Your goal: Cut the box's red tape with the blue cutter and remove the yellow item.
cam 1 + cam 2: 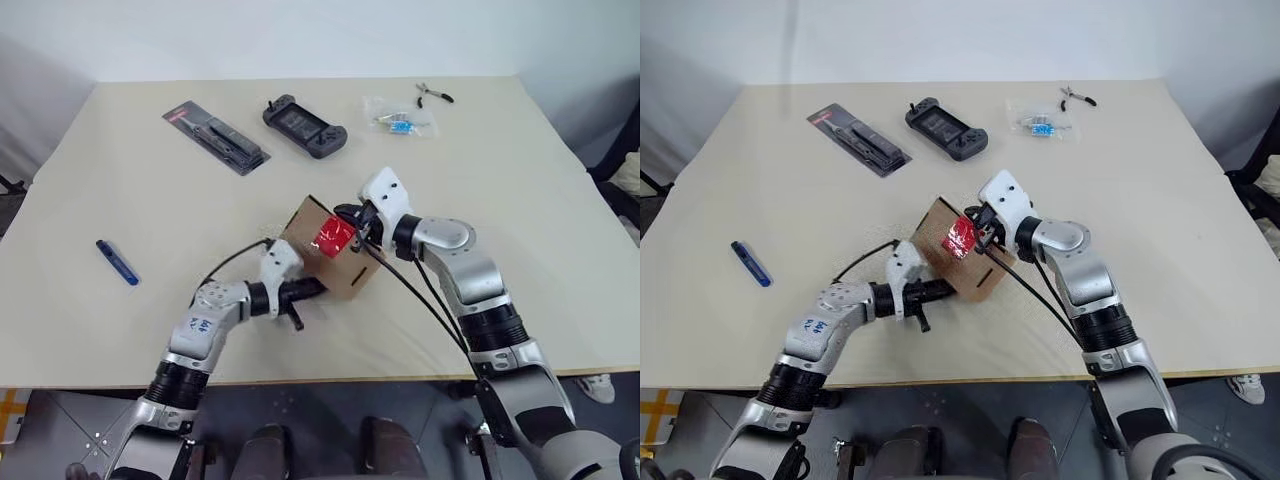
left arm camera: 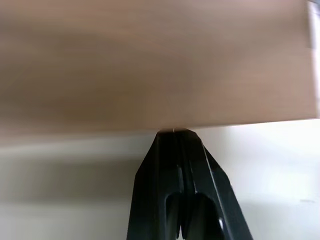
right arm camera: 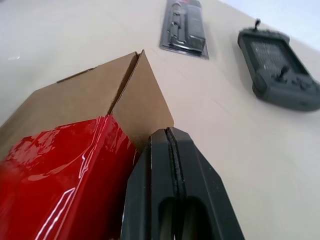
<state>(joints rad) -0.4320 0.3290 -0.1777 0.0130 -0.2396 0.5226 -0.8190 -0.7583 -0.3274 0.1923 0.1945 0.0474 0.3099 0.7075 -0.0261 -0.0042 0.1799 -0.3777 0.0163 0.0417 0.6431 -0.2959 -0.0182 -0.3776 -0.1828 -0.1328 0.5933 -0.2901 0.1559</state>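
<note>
The brown cardboard box (image 1: 345, 272) sits tilted near the table's middle, with the red tape (image 1: 332, 238) on its upper face. My left gripper (image 1: 320, 289) is shut, its tip pressed against the box's lower side wall (image 2: 150, 65). My right gripper (image 1: 352, 236) is also shut, its tip at the box's side wall right beside the red tape (image 3: 60, 170). The blue cutter (image 1: 117, 262) lies alone on the table far to the left, away from both grippers. The yellow item is hidden.
At the back of the table lie a black tool in blister packaging (image 1: 216, 137), a dark game controller (image 1: 305, 125), a clear bag with a blue part (image 1: 400, 122) and small black-handled pliers (image 1: 433, 94). The table's front edge (image 1: 330, 380) runs just behind my arms.
</note>
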